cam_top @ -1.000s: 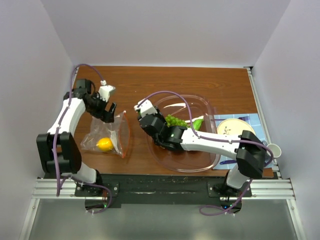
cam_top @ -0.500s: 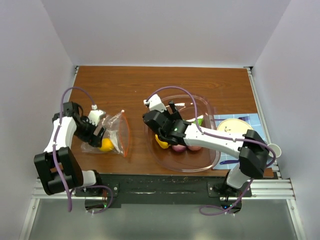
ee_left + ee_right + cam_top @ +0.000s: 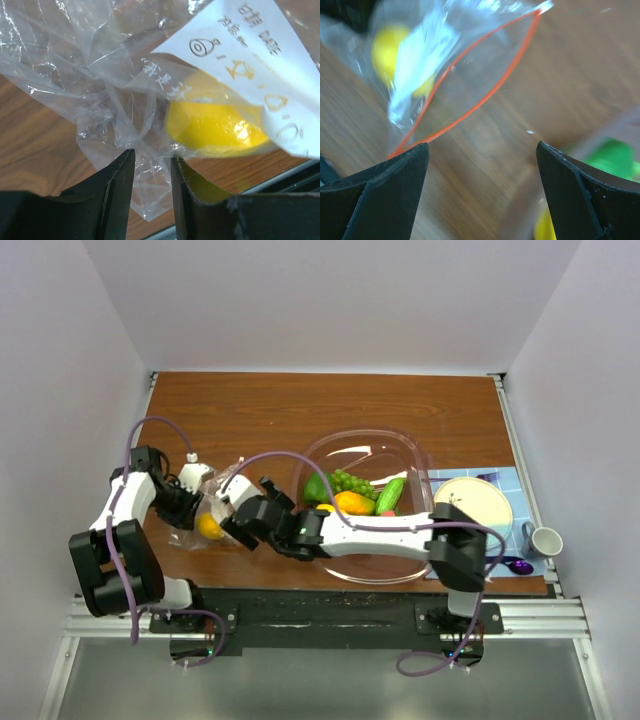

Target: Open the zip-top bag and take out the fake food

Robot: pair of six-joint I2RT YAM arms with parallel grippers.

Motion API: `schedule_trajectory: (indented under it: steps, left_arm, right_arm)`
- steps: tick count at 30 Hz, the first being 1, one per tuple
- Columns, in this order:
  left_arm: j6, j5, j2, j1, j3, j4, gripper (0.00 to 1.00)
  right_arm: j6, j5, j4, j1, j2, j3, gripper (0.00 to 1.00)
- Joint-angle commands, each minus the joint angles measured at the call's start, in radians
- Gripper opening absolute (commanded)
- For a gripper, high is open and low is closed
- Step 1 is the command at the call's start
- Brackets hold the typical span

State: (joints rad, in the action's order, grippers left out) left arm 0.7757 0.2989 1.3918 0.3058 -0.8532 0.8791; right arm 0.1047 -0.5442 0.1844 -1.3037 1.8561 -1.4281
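Left gripper [image 3: 151, 161], fingers pressed almost together, pinches a crumpled fold of the zip-top bag [image 3: 75, 65], which lies near the bench's left edge, toward the near-left corner. One toy lemon [image 3: 215, 125] sits inside the bag, partly behind its white printed label [image 3: 260, 55]. Right gripper [image 3: 481, 146], fingers spread wide, hovers just beside the bag's gaping mouth, which is outlined by the red-orange zip strip [image 3: 495, 92]. Toy grapes [image 3: 350, 481], a toy cucumber [image 3: 390, 495] and an orange piece [image 3: 353, 503] lie in the clear bowl [image 3: 412, 455], right of centre.
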Motion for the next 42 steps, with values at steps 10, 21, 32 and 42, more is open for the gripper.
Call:
schedule_trajectory:
  steps: [10, 21, 32, 42]
  left_arm:
    - [-0.004, -0.047, 0.098, 0.004, -0.014, -0.134, 0.40]
    - [0.008, -0.089, 0.102, 0.006, -0.020, -0.164, 0.41]
    - [-0.001, -0.073, 0.049, 0.006, -0.058, -0.127, 0.41]
    - [-0.003, -0.069, 0.035, 0.004, -0.067, -0.132, 0.41]
  right_arm:
    - [-0.166, 0.154, -0.108, 0.104, 0.124, -0.124, 0.89]
    - [-0.215, 0.224, -0.120, 0.119, 0.086, -0.133, 0.80]
    - [-0.230, 0.262, -0.065, 0.133, 0.227, -0.320, 0.75]
    - [-0.206, 0.262, -0.088, 0.142, 0.240, -0.233, 0.71]
